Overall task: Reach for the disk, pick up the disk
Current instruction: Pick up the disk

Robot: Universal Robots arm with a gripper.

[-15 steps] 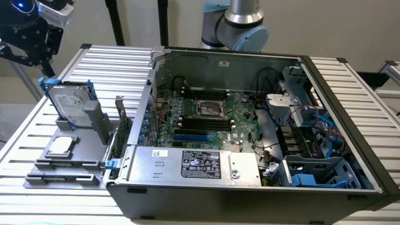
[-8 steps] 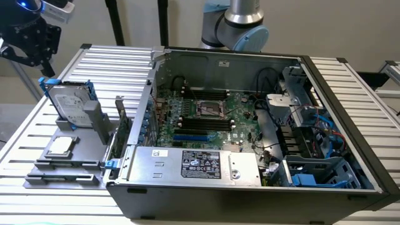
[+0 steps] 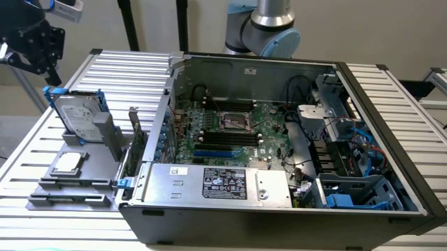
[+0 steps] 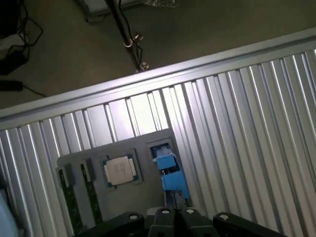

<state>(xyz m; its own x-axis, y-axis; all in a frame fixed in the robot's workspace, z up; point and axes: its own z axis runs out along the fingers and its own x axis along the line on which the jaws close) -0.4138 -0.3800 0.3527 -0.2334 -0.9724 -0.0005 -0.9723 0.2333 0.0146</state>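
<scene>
The disk (image 3: 75,119) is a silver hard drive with a white label in a blue caddy. It stands upright in a grey holder (image 3: 94,138) on the slatted table, at the exterior view's left. My black gripper (image 3: 49,76) hangs just above and slightly left of the disk's upper corner, apart from it. In the wrist view the disk (image 4: 170,174) appears edge-on as a blue strip straight ahead of my gripper (image 4: 175,216). The fingers are shut together with nothing between them.
A small square silver chip (image 3: 68,163) lies on a grey tray (image 3: 73,183) in front of the disk, with memory sticks (image 4: 66,200) beside it. The open computer case (image 3: 279,130) with its grey labelled box (image 3: 223,183) stands just right of the holder. The table edge (image 4: 148,74) runs close behind.
</scene>
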